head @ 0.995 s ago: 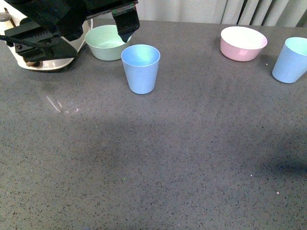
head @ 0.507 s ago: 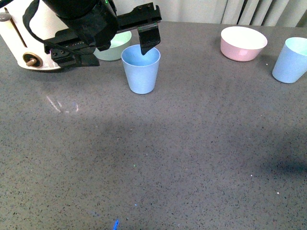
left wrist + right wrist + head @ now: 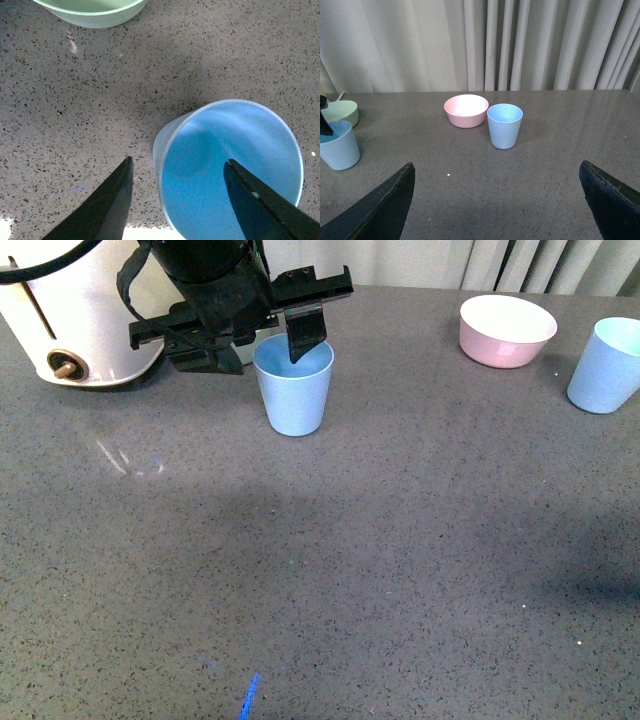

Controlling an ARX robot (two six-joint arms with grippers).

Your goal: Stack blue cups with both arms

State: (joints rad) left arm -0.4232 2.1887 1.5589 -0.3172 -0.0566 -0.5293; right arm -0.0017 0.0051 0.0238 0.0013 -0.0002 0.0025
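Countertop (image 3: 400, 570); cup (image 3: 210, 150) rim inside left gripper (image 3: 178, 161)

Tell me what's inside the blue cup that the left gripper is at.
One finger of the left gripper reaches into the blue cup; the other finger is outside its wall. The visible interior is otherwise empty, but the finger covers part of the inside.

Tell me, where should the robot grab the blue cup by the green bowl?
By its rim wall, coming straight down from above. The blue cup stands upright with its mouth open, so one finger can go inside the thin wall and one outside. The left gripper is open and straddles the wall that way.
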